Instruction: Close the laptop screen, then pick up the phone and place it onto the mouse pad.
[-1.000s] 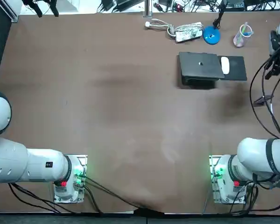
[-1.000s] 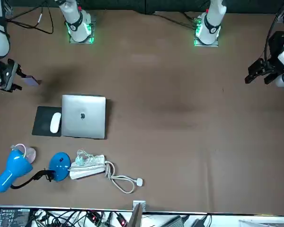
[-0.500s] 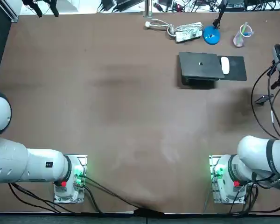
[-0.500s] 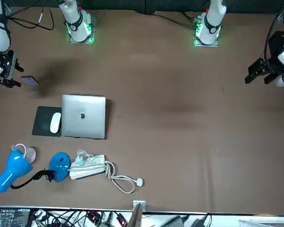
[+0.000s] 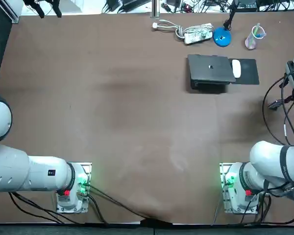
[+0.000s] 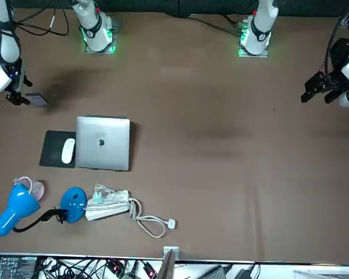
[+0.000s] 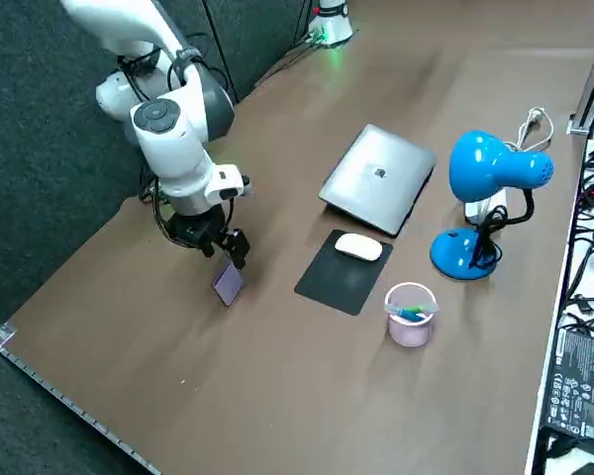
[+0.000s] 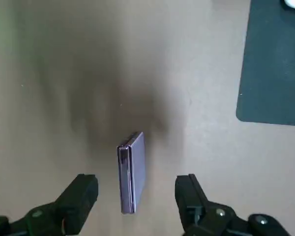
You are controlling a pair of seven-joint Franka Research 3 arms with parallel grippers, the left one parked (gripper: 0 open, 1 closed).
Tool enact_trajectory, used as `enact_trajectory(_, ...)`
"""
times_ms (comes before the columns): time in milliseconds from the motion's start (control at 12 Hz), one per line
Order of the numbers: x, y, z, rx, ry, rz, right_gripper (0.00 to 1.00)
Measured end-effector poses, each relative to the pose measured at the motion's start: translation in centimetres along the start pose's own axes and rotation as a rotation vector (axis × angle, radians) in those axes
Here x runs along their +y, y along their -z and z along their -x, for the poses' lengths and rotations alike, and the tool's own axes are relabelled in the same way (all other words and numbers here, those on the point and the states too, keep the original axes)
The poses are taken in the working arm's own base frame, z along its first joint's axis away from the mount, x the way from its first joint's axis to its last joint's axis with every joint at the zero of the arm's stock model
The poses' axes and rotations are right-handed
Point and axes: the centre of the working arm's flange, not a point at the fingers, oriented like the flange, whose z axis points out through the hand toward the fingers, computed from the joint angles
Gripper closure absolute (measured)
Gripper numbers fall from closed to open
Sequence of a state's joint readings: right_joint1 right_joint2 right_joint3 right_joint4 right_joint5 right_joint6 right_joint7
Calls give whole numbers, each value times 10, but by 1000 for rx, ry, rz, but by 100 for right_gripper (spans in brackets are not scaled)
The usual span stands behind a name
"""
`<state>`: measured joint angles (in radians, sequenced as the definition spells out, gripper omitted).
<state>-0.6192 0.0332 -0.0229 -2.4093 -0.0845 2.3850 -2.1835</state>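
With the laptop [image 5: 210,68] already shut, we hold our right gripper [image 8: 136,187] spread astride the phone [image 8: 132,169], ready to pinch it. The mouse pad [image 5: 249,73] lies near, toward eleven o'clock.

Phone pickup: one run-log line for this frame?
laptop: closed | phone: on table, off mouse pad | right gripper: open, over phone, not yet gripping | mouse: on mouse pad

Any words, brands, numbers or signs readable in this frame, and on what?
No words or numbers can be read.
laptop: a small dark logo at the lid's centre, no letters.
black box beyond the table: a white label, too small to read.
phone, below the open right pincer: no marking visible.
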Motion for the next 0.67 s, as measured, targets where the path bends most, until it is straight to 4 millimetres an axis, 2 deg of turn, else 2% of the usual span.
enact_trajectory(500, -19, -41, 4, -21, 29, 42, 8)
enact_trajectory(667, -20, -50, 5, -25, 32, 49, 12)
